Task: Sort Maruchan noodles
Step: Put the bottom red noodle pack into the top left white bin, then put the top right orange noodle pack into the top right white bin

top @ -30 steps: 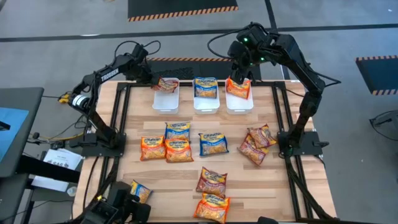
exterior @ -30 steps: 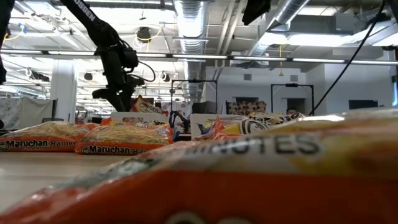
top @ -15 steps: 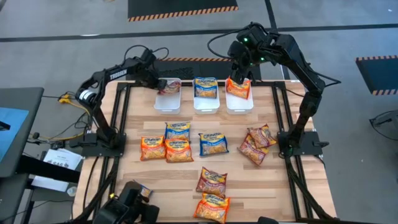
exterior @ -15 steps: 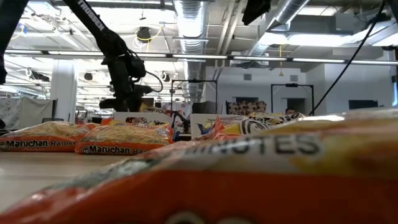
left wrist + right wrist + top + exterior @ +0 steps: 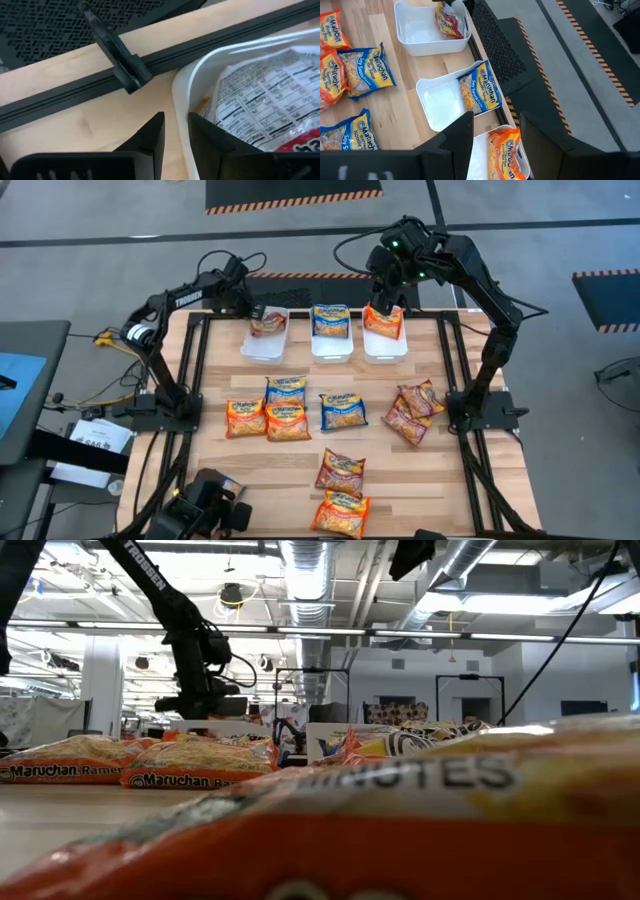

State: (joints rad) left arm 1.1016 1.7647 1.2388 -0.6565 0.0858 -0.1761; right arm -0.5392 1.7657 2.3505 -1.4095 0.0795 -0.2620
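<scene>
Three white bins stand along the far edge. The left bin (image 5: 262, 352) holds a dark red packet (image 5: 268, 323) lying printed back up (image 5: 260, 100). The middle bin holds a blue packet (image 5: 331, 320), the right bin an orange packet (image 5: 383, 321). My left gripper (image 5: 251, 309) is low at the left bin's far-left corner, fingers slightly apart (image 5: 176, 135), one on each side of the bin's rim (image 5: 181, 95). My right gripper (image 5: 495, 130) hovers open above the right bin's orange packet (image 5: 504, 150), holding nothing. My left gripper has the bin's rim between its fingers; one finger (image 5: 215, 142) stands over the dark red packet's edge inside the bin. I cannot tell whether it touches the packet.
Several loose packets lie flat on the wooden table: orange (image 5: 245, 417), blue (image 5: 285, 389), orange (image 5: 288, 421), blue (image 5: 343, 411), dark red (image 5: 405, 420), dark red, dark red (image 5: 340, 472), orange (image 5: 340, 513), blue. A black frame rail (image 5: 150, 65) runs just beyond the bins.
My left gripper has moved down a little at the left bin. The dark red packet, held above the bin's far end a second ago, now lies inside the bin. The right arm has kept still.
</scene>
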